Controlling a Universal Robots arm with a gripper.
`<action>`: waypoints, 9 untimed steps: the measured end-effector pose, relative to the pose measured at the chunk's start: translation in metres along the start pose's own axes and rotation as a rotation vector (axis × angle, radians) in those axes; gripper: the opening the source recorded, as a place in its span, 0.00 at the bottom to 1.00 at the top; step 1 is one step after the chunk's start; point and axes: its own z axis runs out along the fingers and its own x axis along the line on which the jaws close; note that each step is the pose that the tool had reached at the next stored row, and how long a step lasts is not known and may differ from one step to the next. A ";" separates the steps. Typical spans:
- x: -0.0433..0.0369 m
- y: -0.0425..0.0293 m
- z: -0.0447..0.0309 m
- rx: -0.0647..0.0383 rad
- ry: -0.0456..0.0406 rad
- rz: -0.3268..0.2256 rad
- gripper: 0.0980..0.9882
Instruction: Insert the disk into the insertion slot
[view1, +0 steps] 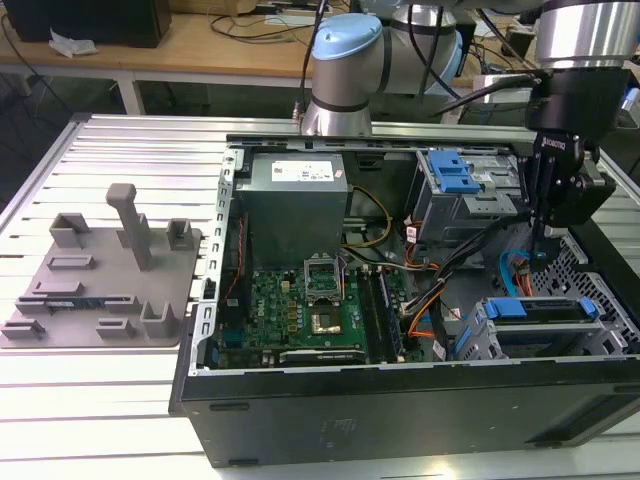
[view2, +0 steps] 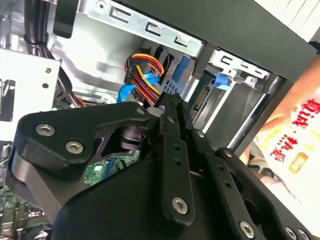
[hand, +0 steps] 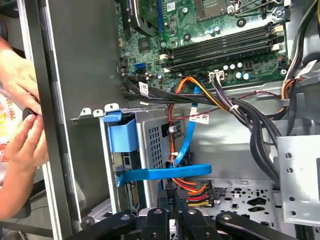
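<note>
Claw (view1: 541, 253) points down at a slant, pinched closed, inside computer case (view1: 400, 410).

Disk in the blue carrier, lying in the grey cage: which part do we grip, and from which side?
Probably the blue carrier's long edge, taken from above. In the exterior view the disk lies flat in the insertion slot, whose grey walls flank its ends, so the top looks like the open side. Cables crowd the exterior view's middle, so a straight descent seems safest.

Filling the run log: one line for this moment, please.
gripper shut, holding a cable | hovers over open case | disk lies in insertion slot
</note>
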 end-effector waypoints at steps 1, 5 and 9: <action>0.0023 -0.0003 -0.0002 -0.002 -0.0202 0.001 0.08; 0.0074 -0.0008 0.0004 -0.011 -0.0988 0.005 0.08; 0.0151 -0.0018 -0.0021 -0.017 -0.1607 0.008 0.08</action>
